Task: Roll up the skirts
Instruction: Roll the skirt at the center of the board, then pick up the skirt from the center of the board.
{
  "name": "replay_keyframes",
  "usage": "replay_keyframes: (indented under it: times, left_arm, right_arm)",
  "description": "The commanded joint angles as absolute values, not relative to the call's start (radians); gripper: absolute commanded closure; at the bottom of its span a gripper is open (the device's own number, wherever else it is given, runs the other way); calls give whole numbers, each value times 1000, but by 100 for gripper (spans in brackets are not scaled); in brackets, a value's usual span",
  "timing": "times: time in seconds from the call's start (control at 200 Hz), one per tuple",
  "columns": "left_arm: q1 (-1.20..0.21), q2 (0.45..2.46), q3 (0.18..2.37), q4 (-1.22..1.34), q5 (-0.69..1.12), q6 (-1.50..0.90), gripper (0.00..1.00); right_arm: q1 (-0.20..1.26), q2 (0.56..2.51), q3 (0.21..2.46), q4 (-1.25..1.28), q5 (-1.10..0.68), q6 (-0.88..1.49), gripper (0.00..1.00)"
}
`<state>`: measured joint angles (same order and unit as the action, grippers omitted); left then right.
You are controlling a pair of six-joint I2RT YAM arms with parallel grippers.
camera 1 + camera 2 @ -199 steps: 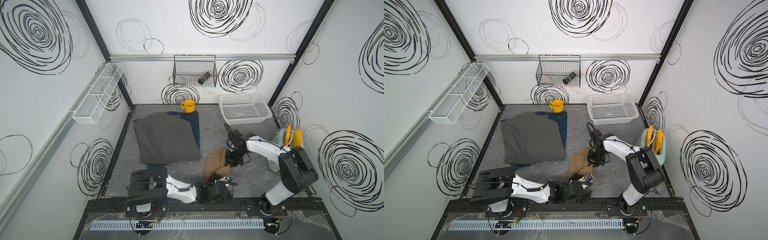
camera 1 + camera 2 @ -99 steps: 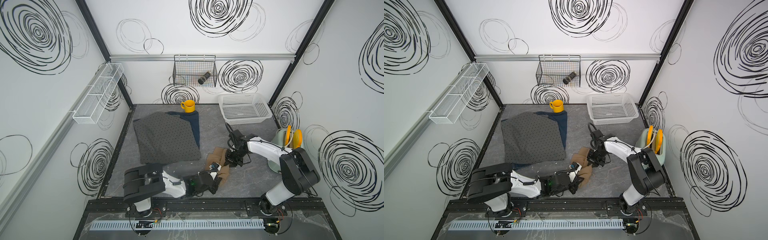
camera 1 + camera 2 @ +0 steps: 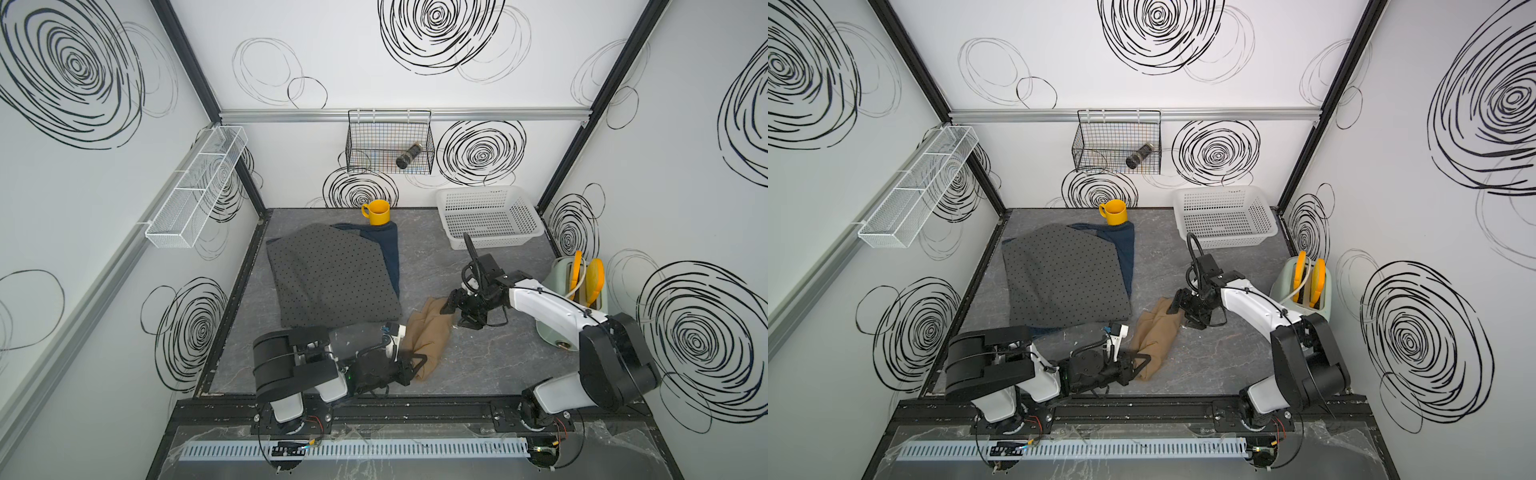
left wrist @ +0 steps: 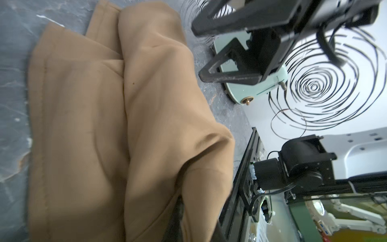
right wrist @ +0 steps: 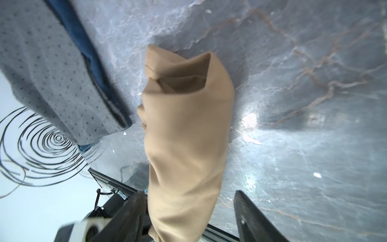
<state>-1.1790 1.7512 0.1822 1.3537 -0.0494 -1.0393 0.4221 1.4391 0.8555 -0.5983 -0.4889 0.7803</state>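
Both top views show the dotted grey skirt [image 3: 332,278] overlying the denim skirt [image 3: 389,257], left rear of the desk [image 3: 519,365], and the rolled tan skirt [image 3: 430,332] front-centre, pinched by the left gripper [image 3: 417,365]; only the right wrist view shows the right gripper [image 5: 186,197] spread astride it.

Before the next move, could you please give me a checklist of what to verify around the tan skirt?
1. Grip: left tool shut on the tan skirt at its near end: ok.
2. Far end: right tool open astride it: ok.
3. Roll tightness: not ok, folds loose and gaping.
4. Clearance: dotted grey skirt apart from the roll: ok.
5. Yellow mug off the denim skirt: cannot tell.
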Motion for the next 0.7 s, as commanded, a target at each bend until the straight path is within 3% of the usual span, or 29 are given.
replay_keyframes:
  times: [0.0, 0.245, 0.695]
  left_arm:
    - [-1167, 1832, 144, 1632, -23, -1207, 100]
    - [-1149, 2019, 118, 1816, 12, -1289, 100]
    - [-1172, 1966, 79, 1816, -34, -1328, 100]
  right_arm:
    - [429, 1403, 775, -532, -530, 731, 28]
    - [535, 1344, 664, -343, -575, 802, 15]
    - [622, 1276, 491, -19, -530, 988, 18]
